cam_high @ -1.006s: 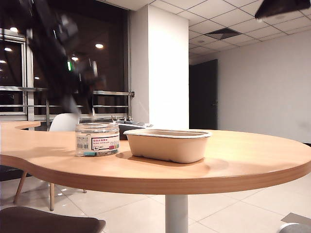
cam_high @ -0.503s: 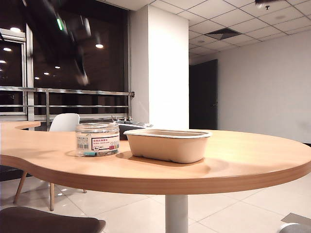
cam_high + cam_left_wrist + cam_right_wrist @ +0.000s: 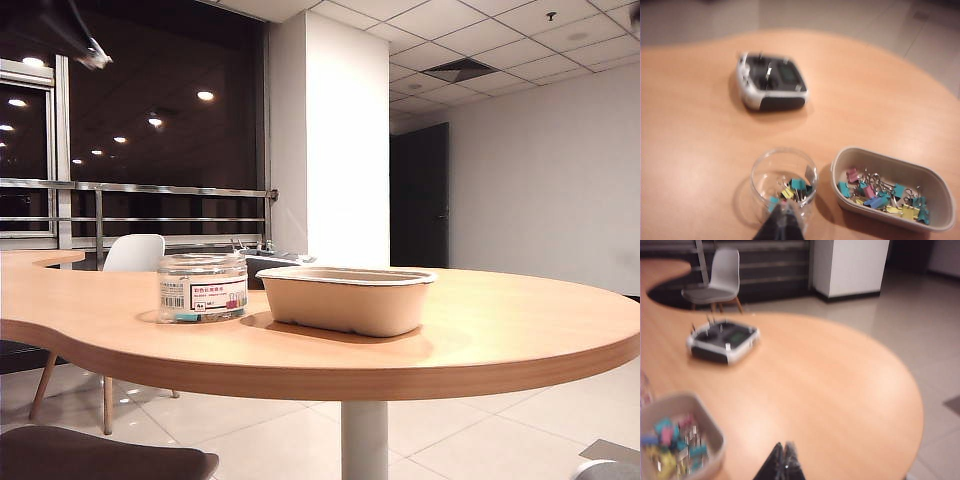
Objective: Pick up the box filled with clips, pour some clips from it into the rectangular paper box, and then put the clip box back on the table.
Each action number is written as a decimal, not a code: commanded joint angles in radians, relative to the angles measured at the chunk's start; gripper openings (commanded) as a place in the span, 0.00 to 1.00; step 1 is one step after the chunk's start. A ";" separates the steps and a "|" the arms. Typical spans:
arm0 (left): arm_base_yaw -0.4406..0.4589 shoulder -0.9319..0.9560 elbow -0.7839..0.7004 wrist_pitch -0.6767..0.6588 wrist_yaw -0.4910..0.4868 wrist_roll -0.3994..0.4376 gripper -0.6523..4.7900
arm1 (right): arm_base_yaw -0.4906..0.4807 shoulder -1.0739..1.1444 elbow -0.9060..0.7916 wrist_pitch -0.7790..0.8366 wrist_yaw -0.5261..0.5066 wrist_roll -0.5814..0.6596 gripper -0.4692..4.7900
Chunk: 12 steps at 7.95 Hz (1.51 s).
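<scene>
Paper box (image 3: 677,437) blurred, cut off by edge.

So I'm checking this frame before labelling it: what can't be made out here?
- Jar label text: too small, exterior view.
- Jar's far half: cut off by the frame edge behind the left gripper, left wrist view.
- Tray: cut off by the edge, blurred, right wrist view.
- Right gripper: out of the exterior view.

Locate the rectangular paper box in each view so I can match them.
Exterior: paper box centre, right of the clip jar.
Left wrist: lower right, clips inside, beside the jar.
Right wrist: lower left corner.
Shared landmark: the grey remote controller.
</scene>
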 commanded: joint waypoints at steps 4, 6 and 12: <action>0.076 -0.798 -0.620 0.056 0.000 -0.012 0.11 | 0.002 -0.040 -0.211 -0.257 0.043 0.009 0.09; 0.190 -0.903 -0.687 0.056 0.029 -0.035 0.11 | 0.002 -0.040 -0.211 -0.257 0.043 0.009 0.09; 0.316 -0.922 -0.752 -0.009 -0.220 0.047 0.11 | 0.002 -0.042 -0.211 -0.260 0.043 0.009 0.09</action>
